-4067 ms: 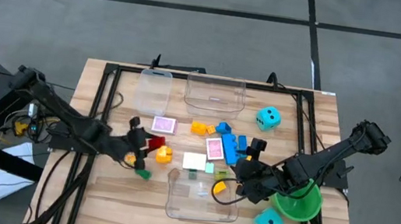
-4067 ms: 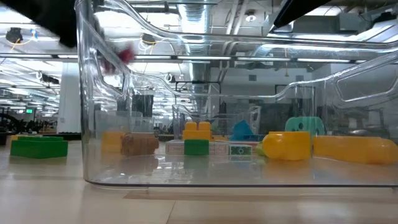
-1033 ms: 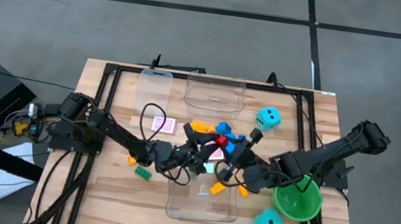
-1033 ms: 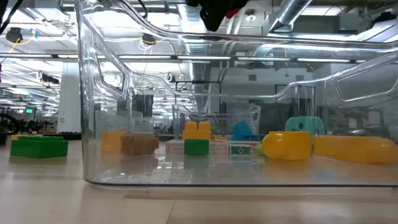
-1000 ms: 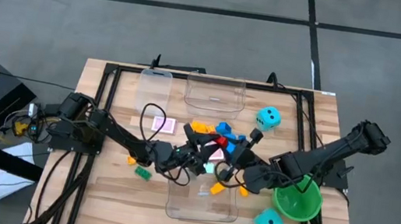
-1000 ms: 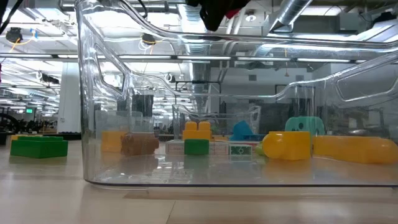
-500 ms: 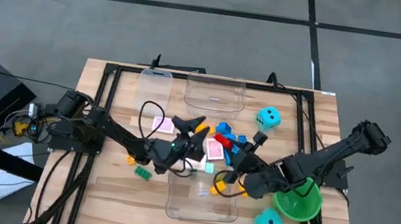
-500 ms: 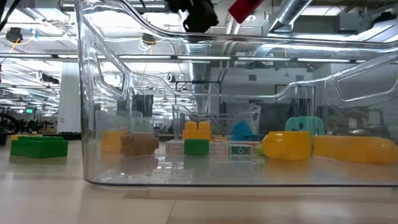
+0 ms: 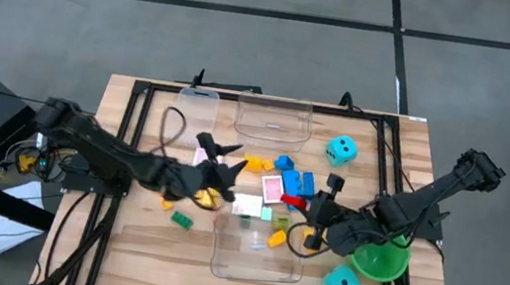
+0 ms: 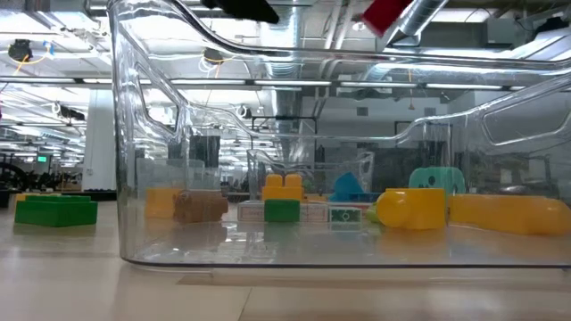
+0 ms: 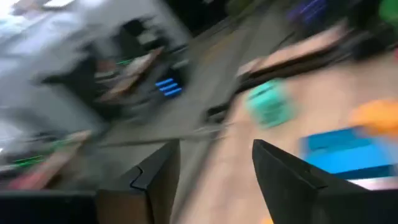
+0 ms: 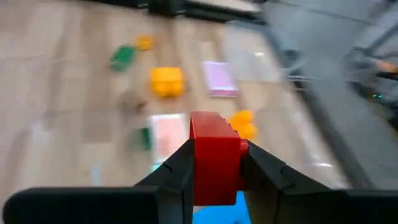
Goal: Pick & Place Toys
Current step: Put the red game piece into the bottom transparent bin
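Free room and obstacles. Bare wood lies along the slatted wooden table (image 9: pixel 135 246) at its near left edge. The centre is crowded: a clear plastic tub (image 9: pixel 256 253), scattered coloured plastic bricks (image 9: pixel 297 186), and both dark arms converging there. A green round bowl (image 9: pixel 380 261) blocks the near right corner.

My bench: wooden table (image 9: pixel 131 245) with black frame rails; clear tub (image 9: pixel 273 118) at far edge, flat clear lid (image 9: pixel 196 114) just beside it; second clear tub (image 9: pixel 256 256) near front edge; green bowl (image 9: pixel 380 261) right of that tub.
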Action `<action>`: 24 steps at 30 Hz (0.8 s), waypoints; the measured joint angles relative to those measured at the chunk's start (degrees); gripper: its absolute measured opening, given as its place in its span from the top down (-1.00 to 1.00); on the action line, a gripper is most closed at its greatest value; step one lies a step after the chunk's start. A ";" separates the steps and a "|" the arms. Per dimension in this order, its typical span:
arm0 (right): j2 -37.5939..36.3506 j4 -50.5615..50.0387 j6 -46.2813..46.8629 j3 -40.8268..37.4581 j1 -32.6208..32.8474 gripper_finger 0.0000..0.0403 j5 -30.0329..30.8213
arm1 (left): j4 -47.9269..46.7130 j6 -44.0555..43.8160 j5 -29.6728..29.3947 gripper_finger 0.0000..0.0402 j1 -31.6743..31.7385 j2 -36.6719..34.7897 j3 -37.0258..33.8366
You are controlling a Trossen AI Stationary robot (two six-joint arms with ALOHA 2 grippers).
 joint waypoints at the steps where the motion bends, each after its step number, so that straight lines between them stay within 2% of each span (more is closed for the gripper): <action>1: 0.06 0.13 -0.37 0.00 0.05 0.56 -1.70 | -0.07 -2.22 3.15 0.07 0.45 -2.51 -1.75; 5: 2.15 1.86 -4.63 -0.04 -0.07 0.55 -8.27 | 1.87 -8.72 14.16 0.14 2.54 -11.45 -8.18; 8: 4.94 4.13 -9.67 0.15 -0.93 0.54 -14.79 | 6.37 -10.54 18.59 0.19 3.68 -16.48 -12.73; 11: 7.48 3.24 -12.92 -0.05 -1.62 0.54 -20.92 | 11.61 -10.64 19.50 0.24 4.02 -19.66 -16.46; 14: 8.87 1.52 -14.02 0.04 -2.17 0.54 -24.09 | 15.49 -10.66 19.58 0.27 4.02 -21.46 -18.91; 19: 10.24 -0.25 -15.10 0.02 -1.72 0.54 -29.79 | 16.44 -10.64 19.61 0.32 4.02 -22.00 -19.52; 24: 10.24 -0.84 -15.06 0.02 -0.87 0.54 -30.26 | 16.49 -10.64 19.74 0.34 4.02 -21.65 -19.54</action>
